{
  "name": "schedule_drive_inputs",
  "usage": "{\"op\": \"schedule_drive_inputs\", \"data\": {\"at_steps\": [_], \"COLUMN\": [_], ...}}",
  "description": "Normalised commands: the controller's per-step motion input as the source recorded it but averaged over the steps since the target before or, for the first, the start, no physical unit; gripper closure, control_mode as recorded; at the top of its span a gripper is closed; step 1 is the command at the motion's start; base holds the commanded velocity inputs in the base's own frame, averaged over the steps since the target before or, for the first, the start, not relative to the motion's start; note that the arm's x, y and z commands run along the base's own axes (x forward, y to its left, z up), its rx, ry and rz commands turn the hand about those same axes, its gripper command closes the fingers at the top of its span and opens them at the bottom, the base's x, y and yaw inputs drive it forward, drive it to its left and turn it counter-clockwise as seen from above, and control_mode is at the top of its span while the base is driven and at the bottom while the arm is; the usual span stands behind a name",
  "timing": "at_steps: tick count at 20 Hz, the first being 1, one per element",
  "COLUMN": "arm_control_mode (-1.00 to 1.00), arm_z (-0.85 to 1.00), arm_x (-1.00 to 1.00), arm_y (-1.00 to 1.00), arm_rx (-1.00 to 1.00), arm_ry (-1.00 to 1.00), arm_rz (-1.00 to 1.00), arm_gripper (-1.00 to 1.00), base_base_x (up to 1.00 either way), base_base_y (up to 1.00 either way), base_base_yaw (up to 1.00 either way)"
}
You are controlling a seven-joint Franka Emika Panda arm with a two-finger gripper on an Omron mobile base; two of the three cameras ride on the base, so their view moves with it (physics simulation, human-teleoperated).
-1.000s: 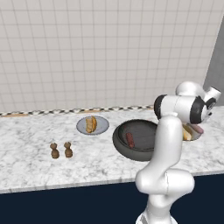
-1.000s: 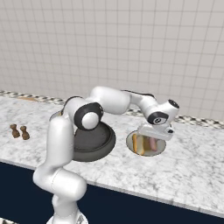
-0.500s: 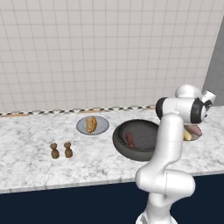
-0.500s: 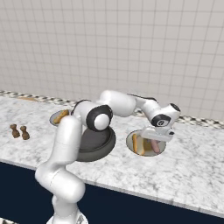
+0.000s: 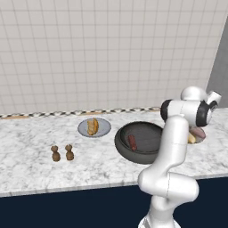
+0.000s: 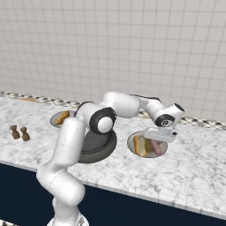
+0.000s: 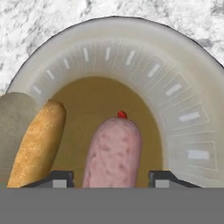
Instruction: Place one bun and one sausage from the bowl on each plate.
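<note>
My gripper (image 6: 160,137) hangs low over the right plate (image 6: 132,137) and is open. In the hand view a pink sausage (image 7: 113,151) lies on this plate (image 7: 131,39) between the fingertips (image 7: 159,178), with a small gap on each side. A golden bun (image 7: 37,146) lies beside it. From the right base view, bun (image 6: 137,145) and sausage (image 6: 155,146) rest side by side. The left plate (image 5: 103,132) carries one bun (image 5: 92,126). The dark bowl (image 5: 153,133) holds one reddish sausage (image 5: 132,142).
Two small brown shakers (image 5: 62,152) stand on the marble counter (image 5: 35,142) left of the plates. The tiled wall (image 5: 111,53) runs close behind. My own arm (image 6: 99,119) arches over the bowl (image 6: 99,148) and hides most of it in the right base view.
The gripper has come down onto the right plate with the pink sausage. Its jaws are open and the sausage still lies free on the plate.
</note>
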Motion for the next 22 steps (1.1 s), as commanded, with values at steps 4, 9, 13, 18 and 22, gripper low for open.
{"op": "schedule_drive_inputs", "data": {"at_steps": [4, 9, 13, 18, 22], "arm_control_mode": [-1.0, -1.0, -1.0, -1.0, -1.0], "arm_z": [0.59, 0.5, 0.18, 0.43, 0.28], "arm_x": [-0.2, -0.53, -0.81, -0.72, -0.46], "arm_y": [0.26, 0.51, 0.38, 0.91, 1.0], "arm_rx": [0.0, 0.0, -0.03, -0.08, -0.12], "arm_ry": [-0.12, -0.12, -0.12, 0.05, 0.13], "arm_rz": [0.0, -0.08, 0.02, -0.14, -0.21], "arm_gripper": [-1.0, -1.0, -1.0, -1.0, -1.0], "base_base_x": [0.0, 0.0, 0.0, 0.0, 0.0], "base_base_y": [0.0, 0.0, 0.0, 0.0, 0.0], "base_base_yaw": [0.0, 0.0, 0.0, 0.0, 0.0]}}
